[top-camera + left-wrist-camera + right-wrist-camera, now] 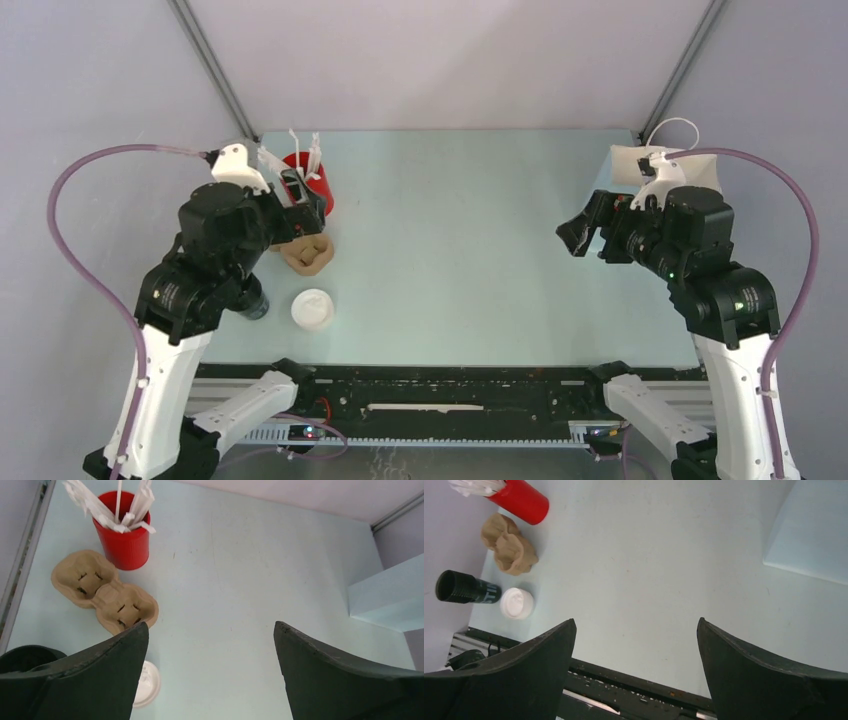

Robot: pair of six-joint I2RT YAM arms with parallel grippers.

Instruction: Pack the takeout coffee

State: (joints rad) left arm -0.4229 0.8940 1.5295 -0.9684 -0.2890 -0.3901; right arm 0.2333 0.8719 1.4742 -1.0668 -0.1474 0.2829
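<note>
two idle arms: left gripper [211, 625] and right gripper [636, 621] both spread wide, empty. takeout coffee cup [466, 587] sits uncapped at the tabletop's [450, 250] near-left edge, white lid [516, 603] loose just beside it. paper bag [635, 165] far right. nothing capped or packed yet.

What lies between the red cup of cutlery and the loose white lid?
The brown pulp cup tray lies between the red cup and the white lid, clearest in the right wrist view and also seen from the top.
</note>
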